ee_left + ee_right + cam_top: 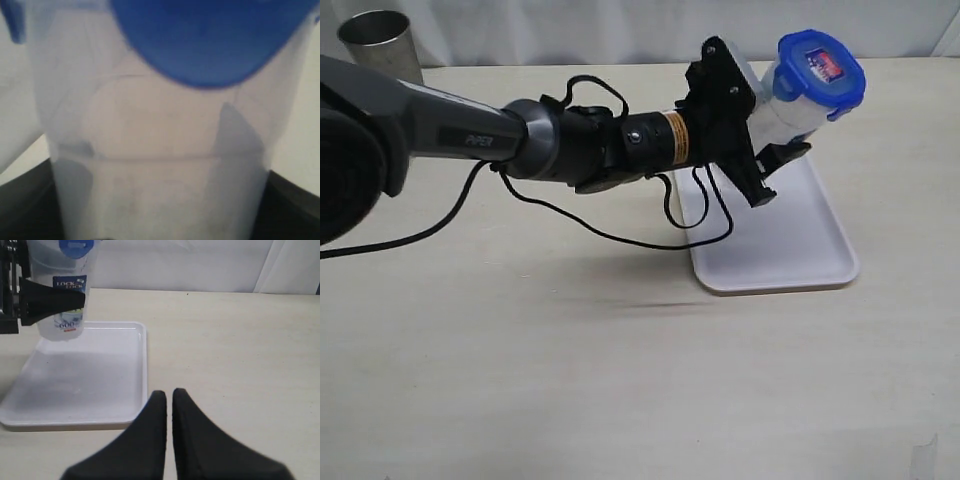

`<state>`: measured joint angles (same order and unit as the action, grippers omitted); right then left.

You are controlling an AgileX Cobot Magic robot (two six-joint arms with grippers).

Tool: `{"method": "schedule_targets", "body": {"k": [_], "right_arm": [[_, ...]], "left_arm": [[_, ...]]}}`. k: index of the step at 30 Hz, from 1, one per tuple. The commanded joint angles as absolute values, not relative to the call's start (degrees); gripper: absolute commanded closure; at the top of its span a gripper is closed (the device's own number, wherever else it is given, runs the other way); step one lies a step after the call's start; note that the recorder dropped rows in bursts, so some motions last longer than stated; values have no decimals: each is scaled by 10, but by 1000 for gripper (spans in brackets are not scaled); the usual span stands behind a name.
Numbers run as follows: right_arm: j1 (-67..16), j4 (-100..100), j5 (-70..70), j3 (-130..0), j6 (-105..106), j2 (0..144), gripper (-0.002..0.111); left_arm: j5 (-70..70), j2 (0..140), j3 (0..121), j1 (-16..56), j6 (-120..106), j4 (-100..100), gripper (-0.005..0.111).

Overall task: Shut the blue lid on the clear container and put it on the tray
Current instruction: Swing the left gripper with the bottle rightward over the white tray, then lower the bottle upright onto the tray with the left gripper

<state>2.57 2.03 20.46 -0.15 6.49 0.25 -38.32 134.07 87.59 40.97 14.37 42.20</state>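
Blue plastic capped the container: the lid sat on its mouth, though I could not tell whether all four flaps were snapped down. My left hand gripped the container round its body, fingers set wide against the clear wall. It was carried tilted over the far corner of the tray. From the right wrist view its base looked level with the tray's far rim, but I could not tell whether it was touching or just clear of it.

My right hand was shut on nothing, fingertips pressed together, held back from the tray, well apart from the container.

I judged the closing step done or nearly so, with the placing step in hand. The next move called for righting the container, since it leaned, and bringing it further in from the rim. A tall, narrow jar set near an edge could tip. After that came lowering it until the base sat flat, and only then letting the left fingers part. If the flaps were loose, the right hand would have to press them first.
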Motion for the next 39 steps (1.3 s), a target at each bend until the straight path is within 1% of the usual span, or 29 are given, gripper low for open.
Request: {"method": "schedule_targets", "body": {"k": [1,15,25,34,35,37,39], "right_arm": [[26,21,196,0,64,0,104],[26,21,196,0,64,0,104],[26,21,196,0,64,0,104],[26,21,196,0,64,0,104],[26,21,196,0,64,0,104],[26,21,196,0,64,0,104],[26,21,196,0,64,0,104]], "left_arm": [[-452,1361,882,410,157,409,107],[-455,1381,882,410,316,409,107],[-472,1401,882,410,317,413,107],[-458,1401,882,410,317,412,106],[-457,1401,882,410,317,412,105],[-440,1401,882,410,315,412,90],[-430,1401,882,410,313,412,72]]}}
